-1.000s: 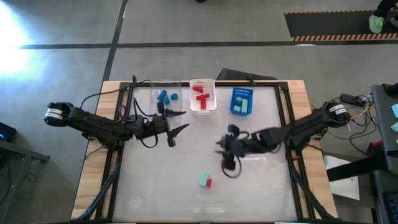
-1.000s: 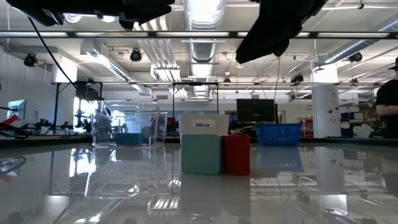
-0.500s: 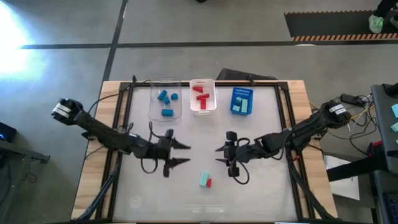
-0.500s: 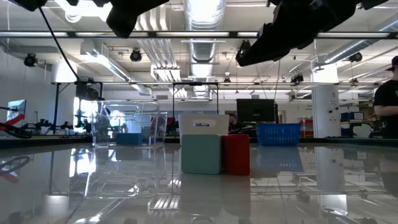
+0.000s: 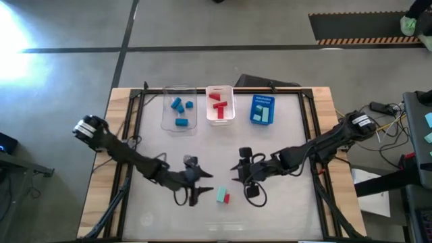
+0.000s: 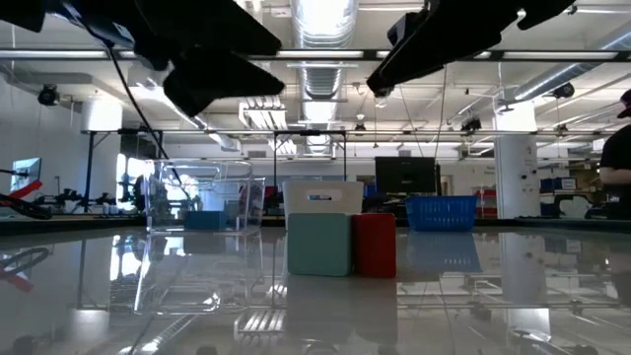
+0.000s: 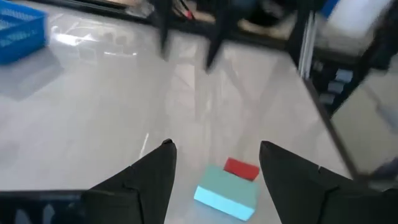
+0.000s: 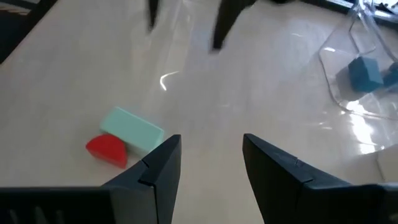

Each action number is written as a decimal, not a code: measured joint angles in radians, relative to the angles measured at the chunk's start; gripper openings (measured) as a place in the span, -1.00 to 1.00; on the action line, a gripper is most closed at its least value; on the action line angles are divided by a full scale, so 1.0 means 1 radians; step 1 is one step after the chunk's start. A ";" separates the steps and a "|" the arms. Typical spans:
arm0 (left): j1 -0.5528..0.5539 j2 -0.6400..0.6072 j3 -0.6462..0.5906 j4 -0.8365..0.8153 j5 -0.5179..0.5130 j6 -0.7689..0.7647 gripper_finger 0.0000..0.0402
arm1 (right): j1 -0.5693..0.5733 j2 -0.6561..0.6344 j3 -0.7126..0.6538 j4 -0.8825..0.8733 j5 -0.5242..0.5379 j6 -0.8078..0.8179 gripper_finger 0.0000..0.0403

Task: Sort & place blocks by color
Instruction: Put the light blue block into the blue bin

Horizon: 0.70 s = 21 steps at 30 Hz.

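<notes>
Two blocks remained loose near the front middle of the desk (image 5: pixel 283 216): a mint-teal block (image 5: pixel 221 194) and a red block (image 5: pixel 227 198), touching side by side; in the low view the teal one (image 6: pixel 318 245) stood left of the red one (image 6: pixel 375 245). Left gripper (image 5: pixel 202 185) hung just beside the pair on their left, fingers (image 7: pixel 155 168) apart and holding nothing; teal block (image 7: pixel 227 191) and red block (image 7: pixel 241 168) showed between them in the left wrist view. Right gripper (image 5: pixel 236 170) sat near the pair, to their right and a bit farther back, fingers (image 8: pixel 165 155) also spread and empty; both blocks lay off to one side in its wrist view. At the back edge: clear bin (image 5: pixel 167 121) with blue blocks (image 5: pixel 177 105); white bin (image 5: pixel 231 115) with red blocks (image 5: pixel 217 101); blue bin (image 5: pixel 254 106) with pale teal blocks (image 5: pixel 263 116).
</notes>
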 joint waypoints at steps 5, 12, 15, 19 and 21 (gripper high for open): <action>0.000 0.115 0.121 -0.135 0.019 0.027 0.07 | 0.000 -0.021 -0.025 -0.010 0.001 0.008 -0.20; 0.000 0.220 0.274 -0.394 0.050 0.012 0.07 | 0.033 -0.041 -0.060 -0.062 -0.003 0.032 -0.20; 0.003 0.254 0.314 -0.391 0.058 0.039 0.08 | 0.058 -0.048 -0.085 -0.033 -0.003 0.032 -0.20; 0.022 0.282 0.336 -0.362 0.047 0.102 0.14 | 0.080 -0.065 -0.139 0.025 -0.002 0.033 -0.20; 0.035 0.295 0.333 -0.313 0.040 0.113 0.15 | 0.083 -0.068 -0.161 0.045 0.005 0.043 -0.20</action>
